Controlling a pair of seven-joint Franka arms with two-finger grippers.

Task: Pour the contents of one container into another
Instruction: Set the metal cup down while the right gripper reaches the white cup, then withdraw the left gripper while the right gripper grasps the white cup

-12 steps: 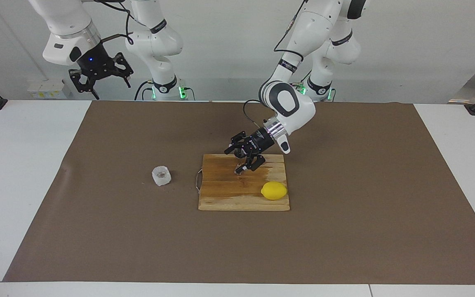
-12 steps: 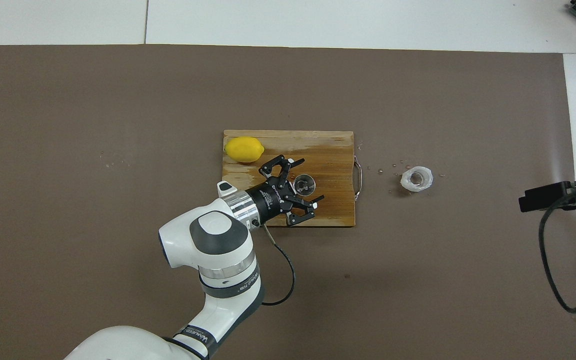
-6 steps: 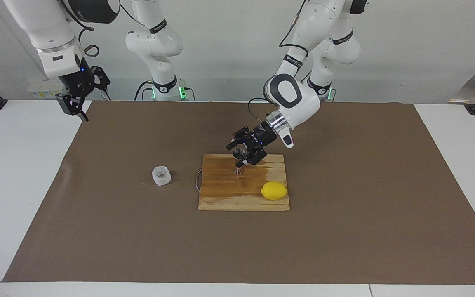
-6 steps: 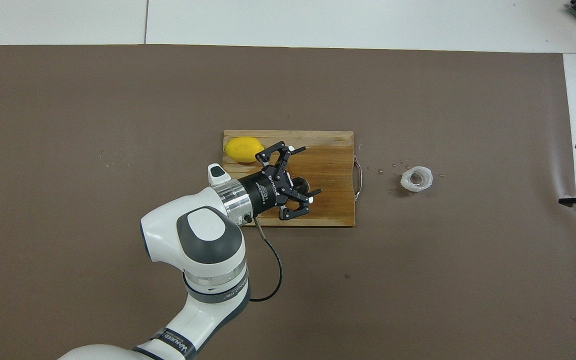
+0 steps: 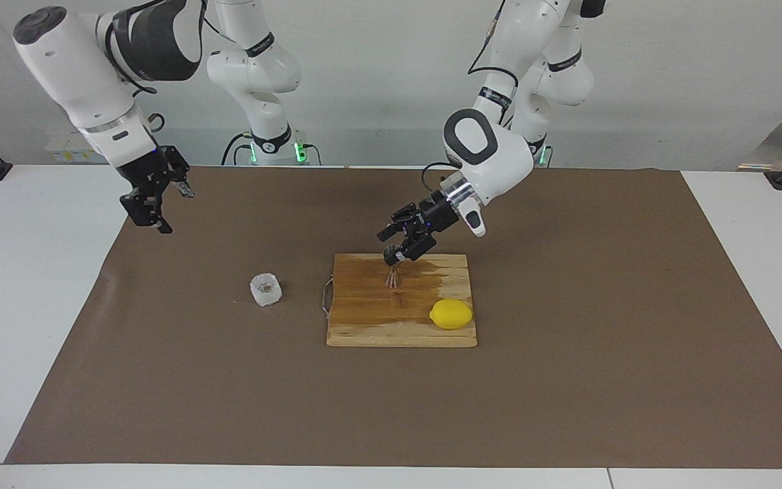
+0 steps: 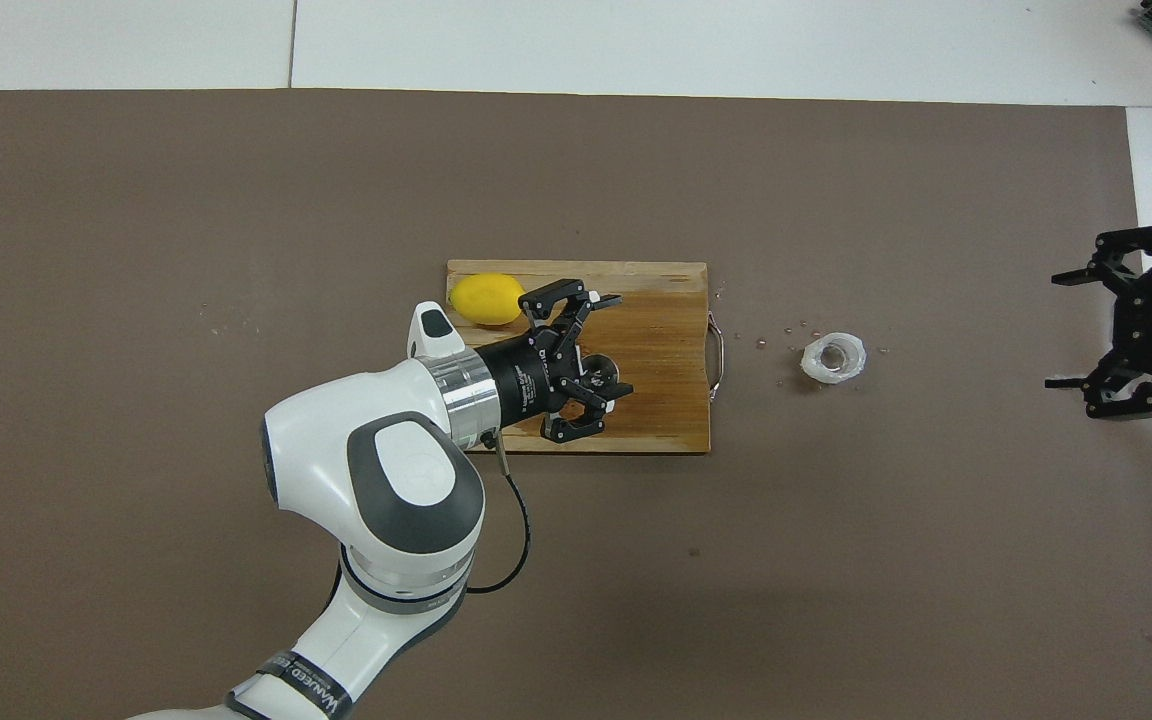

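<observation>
The translucent whitish cup (image 5: 266,289) (image 6: 833,358) stands alone on the brown mat, beside the board's handle end, with something brownish inside. The steel jigger (image 5: 393,277) (image 6: 604,375) stands upright on the cutting board (image 5: 364,326) (image 6: 666,420). My left gripper (image 5: 391,248) (image 6: 614,340) hangs open just above the jigger, tilted, and grips nothing. Its links cover part of the jigger in the overhead view. My right gripper (image 5: 170,210) (image 6: 1054,330) is open and empty, in the air over the mat's edge at the right arm's end of the table.
A yellow lemon (image 5: 451,314) (image 6: 486,299) lies on the board's corner toward the left arm's end, farther from the robots than the jigger. The board looks wet in the middle. Small droplets (image 6: 786,335) dot the mat between the board's wire handle and the cup.
My left gripper has lifted and drawn back from around the jigger, which stays on the board. My right arm has swung down and in, over the mat's edge.
</observation>
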